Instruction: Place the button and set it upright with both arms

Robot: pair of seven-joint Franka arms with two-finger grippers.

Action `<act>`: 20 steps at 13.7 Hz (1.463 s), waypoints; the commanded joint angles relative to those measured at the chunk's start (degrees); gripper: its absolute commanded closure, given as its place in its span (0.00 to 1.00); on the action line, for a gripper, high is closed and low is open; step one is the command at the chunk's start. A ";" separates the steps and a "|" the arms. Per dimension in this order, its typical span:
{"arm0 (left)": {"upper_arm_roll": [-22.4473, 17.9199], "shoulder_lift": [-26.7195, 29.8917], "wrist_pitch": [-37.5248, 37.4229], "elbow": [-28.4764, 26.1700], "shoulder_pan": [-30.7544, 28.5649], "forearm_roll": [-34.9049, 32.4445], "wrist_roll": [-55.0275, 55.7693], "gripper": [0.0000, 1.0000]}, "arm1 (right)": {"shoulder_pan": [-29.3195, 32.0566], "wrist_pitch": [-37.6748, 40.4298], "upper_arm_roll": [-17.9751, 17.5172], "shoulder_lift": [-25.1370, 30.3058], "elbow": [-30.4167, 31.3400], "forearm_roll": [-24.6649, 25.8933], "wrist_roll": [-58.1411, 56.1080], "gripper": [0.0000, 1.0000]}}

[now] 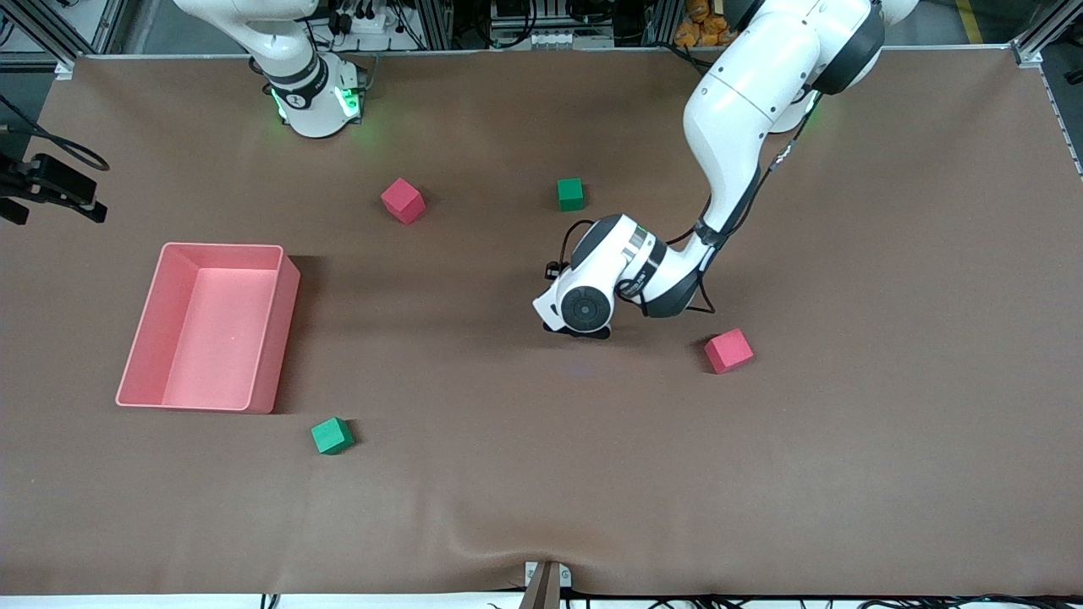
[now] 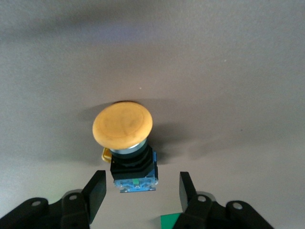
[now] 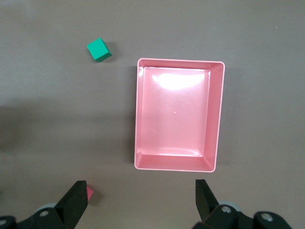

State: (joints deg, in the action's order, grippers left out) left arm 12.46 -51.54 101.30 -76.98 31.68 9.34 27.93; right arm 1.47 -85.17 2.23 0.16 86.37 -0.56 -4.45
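The button (image 2: 127, 145) lies in the middle of the left wrist view, on the bare brown table (image 1: 846, 440). It has a broad, round, dull orange cap shaped like a mushroom head, with a thin silvery ring under it. Below that comes a short black body that ends in a bluish block with a small green spot. It is not upright: it lies tipped over, with the cap's face turned partly up and the bluish end toward the gripper. A small yellow piece shows beside the black body. In the front view the button is hidden under the left arm's wrist, near the centre of the frame. The left gripper (image 2: 141, 177) is down low there, its two black fingers (image 2: 96, 188) standing apart on either side of the bluish end, with a gap on each side and no contact. A red cube (image 1: 728, 350) lies just lower in the frame, toward the left arm's end, and a green cube (image 1: 571, 194) lies higher up. The right gripper (image 3: 141, 187) hangs high with its jaws wide and holds nothing, over the table just beside the pink bin (image 3: 219, 114). Another green cube (image 3: 99, 49) lies near the bin's corner.
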 commanded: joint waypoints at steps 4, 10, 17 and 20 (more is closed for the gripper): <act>-0.51 -0.14 -2.51 -0.01 1.11 -1.52 1.96 0.32 | -0.16 2.90 0.14 0.10 -0.15 1.35 -6.08 0.00; -0.59 -0.23 -2.51 -0.01 0.75 -1.52 2.22 0.37 | 0.11 2.90 0.32 0.02 -0.24 1.44 -5.57 0.00; -0.68 -0.67 -2.51 0.43 0.32 -1.17 2.40 0.67 | -0.07 2.29 0.32 -0.07 -0.33 1.44 -1.28 0.00; -1.56 -0.32 -2.51 0.60 0.31 -0.82 4.84 1.00 | -0.24 2.29 0.23 -0.07 -0.33 1.53 0.32 0.00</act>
State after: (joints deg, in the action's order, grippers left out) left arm 11.38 -51.88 99.65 -77.22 32.00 8.91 30.51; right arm 1.40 -82.93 2.61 0.02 86.43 0.10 -5.72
